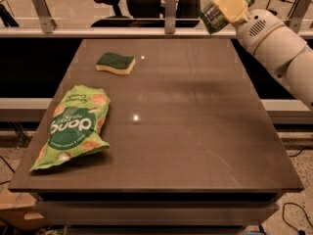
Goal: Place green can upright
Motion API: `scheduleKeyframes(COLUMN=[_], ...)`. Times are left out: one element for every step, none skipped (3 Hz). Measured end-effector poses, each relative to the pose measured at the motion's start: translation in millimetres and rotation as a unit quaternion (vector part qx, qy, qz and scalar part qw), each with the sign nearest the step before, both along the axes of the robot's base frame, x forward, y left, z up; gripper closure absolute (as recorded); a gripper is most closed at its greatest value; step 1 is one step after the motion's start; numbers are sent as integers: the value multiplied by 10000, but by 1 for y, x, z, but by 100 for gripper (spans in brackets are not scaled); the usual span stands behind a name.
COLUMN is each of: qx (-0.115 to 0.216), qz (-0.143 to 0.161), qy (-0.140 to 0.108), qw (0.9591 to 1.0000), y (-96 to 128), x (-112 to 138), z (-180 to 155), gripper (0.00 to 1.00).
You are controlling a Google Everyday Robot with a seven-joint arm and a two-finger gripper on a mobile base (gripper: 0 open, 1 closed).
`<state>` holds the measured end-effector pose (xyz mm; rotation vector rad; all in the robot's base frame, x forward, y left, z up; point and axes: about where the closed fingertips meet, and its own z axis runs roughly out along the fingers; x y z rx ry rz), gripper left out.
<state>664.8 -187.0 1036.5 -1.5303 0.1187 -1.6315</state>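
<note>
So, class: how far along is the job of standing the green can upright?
Done: the pincer grips the green can. In hand: the can hangs tilted in the air, up by the far right corner of the table. Left: lower it, stand it upright there, release.
</note>
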Motion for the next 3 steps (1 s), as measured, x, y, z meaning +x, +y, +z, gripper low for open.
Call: scheduleKeyframes(qx=[-463,-970,-1139], qz=[-385,-705,-861], qy=[-652,-1355,-1661], qw=[9961,9835,9757], y=[-1,-16,-23], x=[-1,1,2], z=[-3,-9,-14], gripper=[100,100,100])
